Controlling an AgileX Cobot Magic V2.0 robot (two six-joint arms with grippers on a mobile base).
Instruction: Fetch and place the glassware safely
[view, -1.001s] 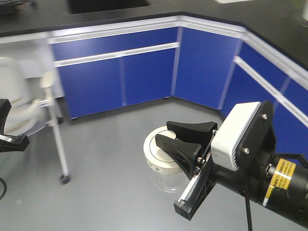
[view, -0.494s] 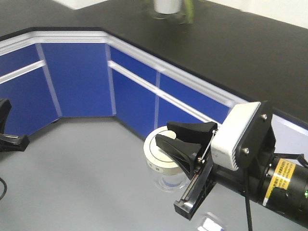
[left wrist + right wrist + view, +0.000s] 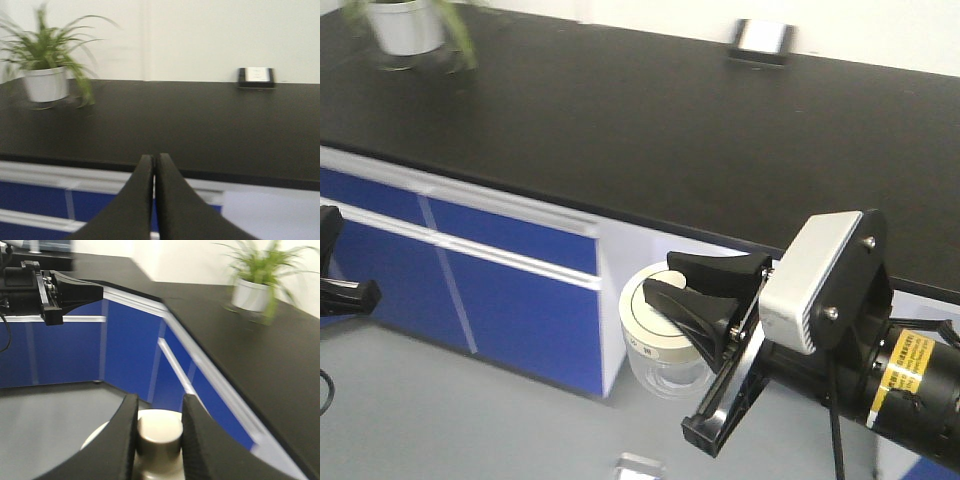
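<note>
Right wrist-mounted view: the two black fingers of the right gripper are pinched from both sides on the central knob of a round cream-white lid. In the front-facing view that lid caps the small squat clear glass jar, which hangs from the gripper against the white panel right of the blue cabinet fronts and grey floor, right of centre and nearer than the edge of the long black countertop. At the far left edge the left gripper holds nothing; its wrist view shows its dark fingers pressed together. On the counter's far side stand a green plant in a white pot at the left and a small dark box to the right.
</note>
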